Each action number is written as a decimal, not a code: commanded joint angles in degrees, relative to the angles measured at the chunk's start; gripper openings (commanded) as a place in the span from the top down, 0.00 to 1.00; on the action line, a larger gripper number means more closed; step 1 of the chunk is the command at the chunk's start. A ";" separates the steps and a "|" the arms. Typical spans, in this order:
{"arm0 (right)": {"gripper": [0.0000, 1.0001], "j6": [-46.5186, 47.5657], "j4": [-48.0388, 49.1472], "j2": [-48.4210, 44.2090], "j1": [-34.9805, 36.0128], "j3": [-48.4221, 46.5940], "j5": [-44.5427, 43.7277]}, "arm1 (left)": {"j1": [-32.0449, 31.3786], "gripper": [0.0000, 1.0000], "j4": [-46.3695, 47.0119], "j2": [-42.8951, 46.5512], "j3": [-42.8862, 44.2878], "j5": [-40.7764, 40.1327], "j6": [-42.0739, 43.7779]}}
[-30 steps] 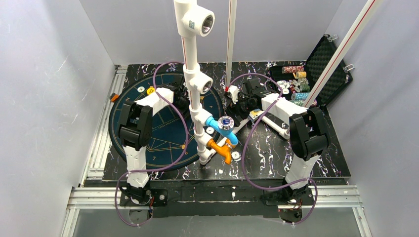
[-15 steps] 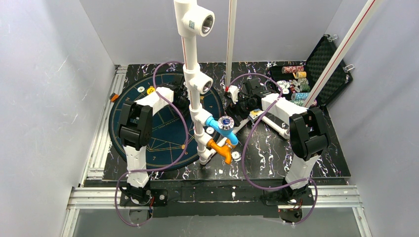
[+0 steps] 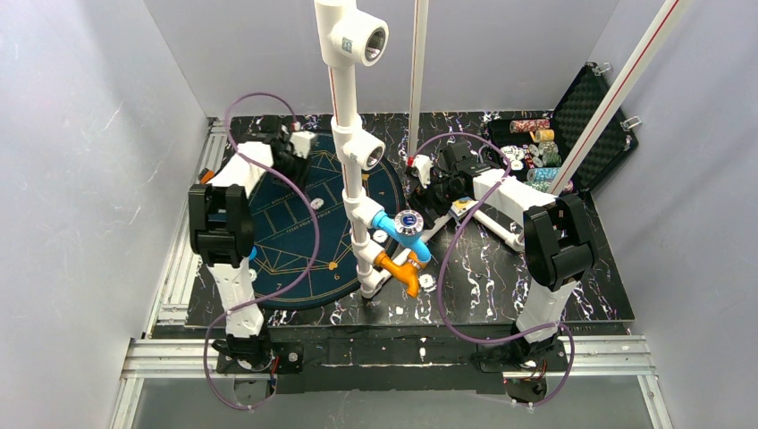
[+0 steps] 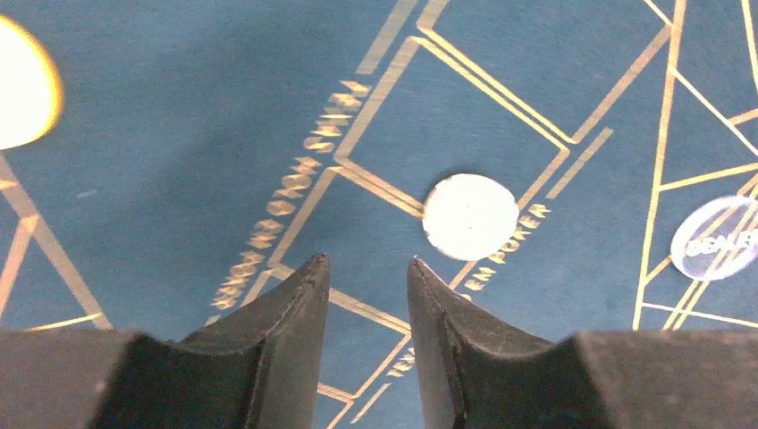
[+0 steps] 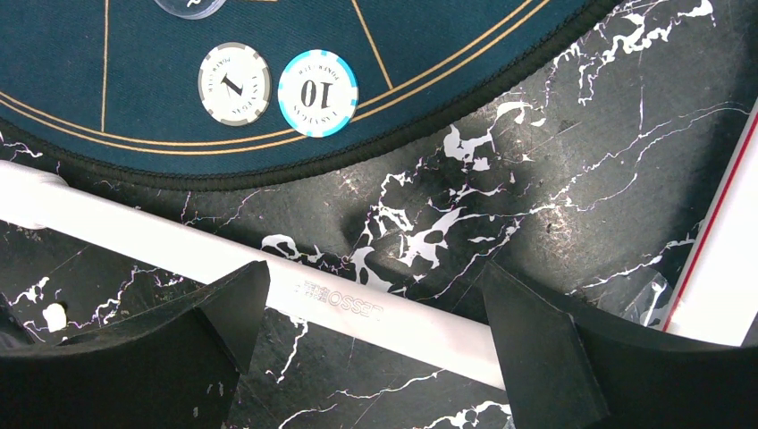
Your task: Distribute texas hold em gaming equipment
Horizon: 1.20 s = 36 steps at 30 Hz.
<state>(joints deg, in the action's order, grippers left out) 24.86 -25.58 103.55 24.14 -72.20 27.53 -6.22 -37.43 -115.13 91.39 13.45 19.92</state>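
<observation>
Your left gripper hovers over the blue mat, jaws barely parted and empty. The white chip lies at one o'clock of them, so spread wider and centre before descending. The right gripper, jaws spread, holds nothing.

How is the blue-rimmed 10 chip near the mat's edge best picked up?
Take the blue-rimmed 10 chip by its rim, coming from straight above. It lies flat on the mat, so only the thin edge offers a hold. Pinch across the rim sides that do not face the grey 1 chip close beside it.
</observation>
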 commanded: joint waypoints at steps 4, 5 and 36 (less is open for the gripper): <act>0.02 0.63 0.01 0.06 0.29 -0.21 0.76 | 11.69 0.67 -2.88 -1.60 13.96 1.92 -1.39; 0.02 0.55 0.01 0.13 0.29 -0.22 0.78 | 12.78 0.67 -3.19 -2.98 16.31 2.18 -1.75; 0.02 0.58 -0.13 0.51 0.29 -0.30 0.42 | -7.08 0.27 1.67 0.70 -3.69 -4.69 3.35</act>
<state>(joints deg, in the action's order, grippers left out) 24.88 -25.58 103.72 24.14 -72.20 27.51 -12.71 -35.99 -114.93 87.00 10.66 23.35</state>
